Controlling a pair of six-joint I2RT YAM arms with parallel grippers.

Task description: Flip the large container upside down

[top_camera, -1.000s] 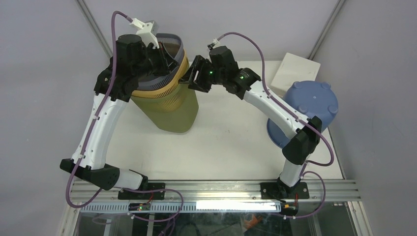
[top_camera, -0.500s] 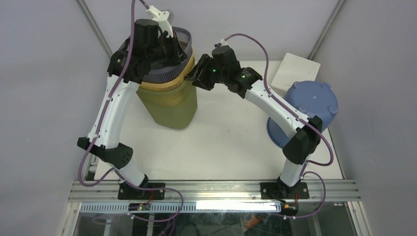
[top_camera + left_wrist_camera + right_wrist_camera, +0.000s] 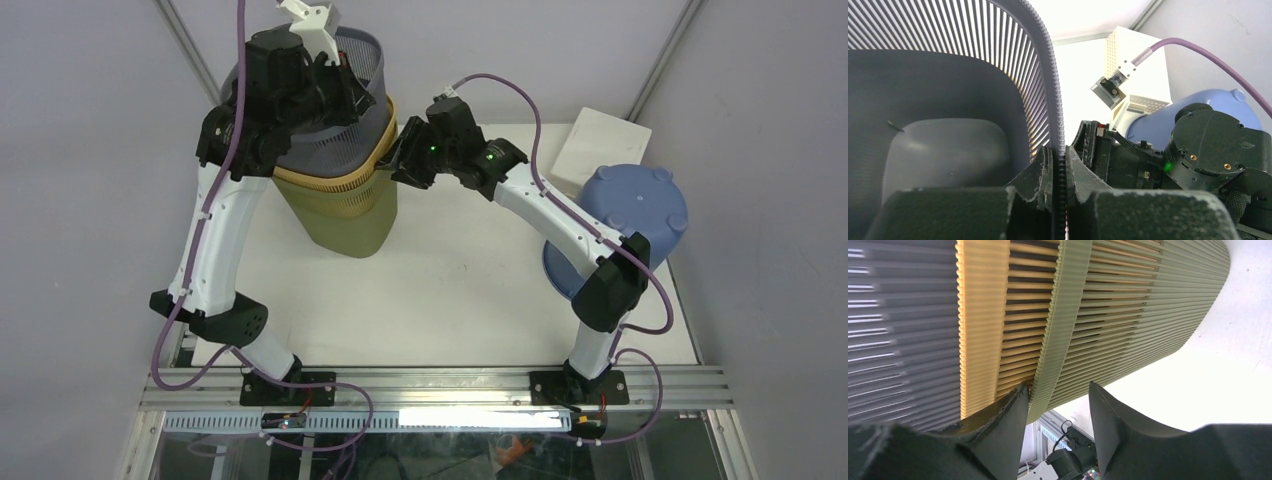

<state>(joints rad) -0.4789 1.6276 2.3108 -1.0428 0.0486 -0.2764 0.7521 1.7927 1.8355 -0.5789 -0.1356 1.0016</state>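
Three slatted bins stand nested at the back left of the table. The large container [image 3: 350, 228] is the olive-green outer one, upright, with a yellow bin [image 3: 335, 182] inside it. A grey bin [image 3: 352, 72] is lifted partly out of the yellow one. My left gripper [image 3: 1058, 165] is shut on the grey bin's rim [image 3: 1048, 70]. My right gripper [image 3: 397, 158] is open at the right side of the stack. In the right wrist view its left finger [image 3: 1008, 405] touches just under the yellow rim [image 3: 980, 315], the olive rim [image 3: 1068, 315] lies beside it, and the other finger stands apart.
A blue tub [image 3: 625, 215] sits upside down at the table's right edge under the right arm's elbow. A white perforated box [image 3: 603, 150] lies behind it. The table's far edge is just behind the stack.
My left arm has raised the grey bin higher out of the yellow one. My right gripper has stayed at the stack's rim and its jaws have narrowed a little.
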